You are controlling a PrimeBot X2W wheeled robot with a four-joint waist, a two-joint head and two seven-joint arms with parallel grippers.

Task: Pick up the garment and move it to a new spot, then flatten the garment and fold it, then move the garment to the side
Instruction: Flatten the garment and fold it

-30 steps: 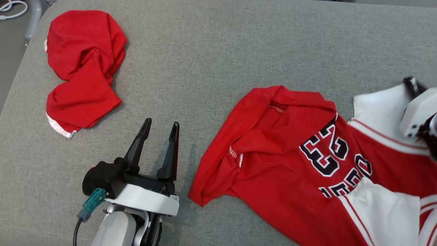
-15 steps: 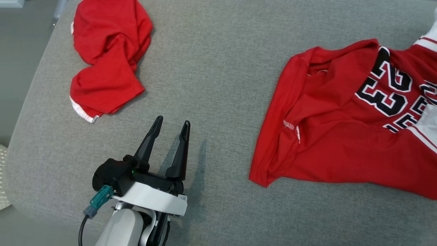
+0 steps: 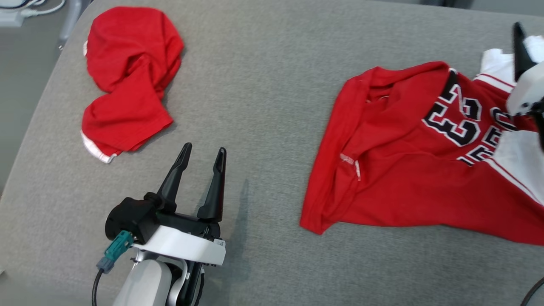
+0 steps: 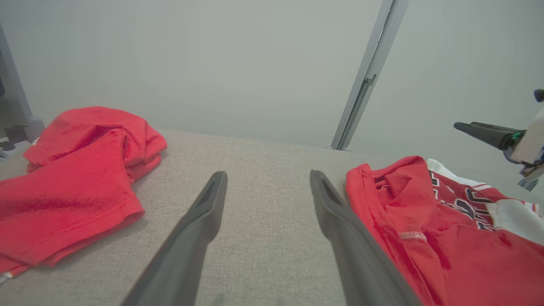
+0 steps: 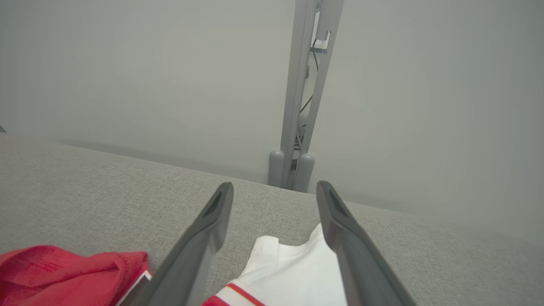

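Presently, by view.

Head view.
- Item 1: jersey (image 3: 403,187), red with white sleeves and black numerals. It lies rumpled on the grey table (image 3: 263,76) at 3 o'clock. The body is partly spread and, by my reading, not yet flat.
- Item 2: red shirt (image 3: 127,85), crumpled, at 10 o'clock and well apart from the jersey. Probably set aside and no part of the present step.
- Item 3: left gripper (image 3: 204,149), at 7 o'clock over bare table, fingers spread wide and holding nothing. The jersey lies at its 3 o'clock, near but not touching. Likely stationed there to take the near hem.
- Item 4: right gripper (image 3: 518,38), at 2 o'clock on the frame edge, above the jersey's far white sleeve (image 3: 495,63).

Left wrist view.
- Left gripper (image 4: 267,178): fingers wide apart and empty.
- Jersey (image 4: 425,221): its edge is just beside the finger at 4 o'clock.
- Red shirt (image 4: 76,178): at 9 o'clock.
- Right gripper (image 4: 484,129): at 3 o'clock, hanging above the jersey.
- Post (image 4: 365,76): at 1 o'clock, behind the table.

Right wrist view.
- Right gripper (image 5: 275,189): fingers wide apart, clasping nothing.
- White sleeve (image 5: 289,263): on the table beneath the gap, at 6 o'clock.
- Jersey (image 5: 63,267): the red body shows at 8 o'clock.
- This position suggests the gripper is leaving the sleeve as it lies.
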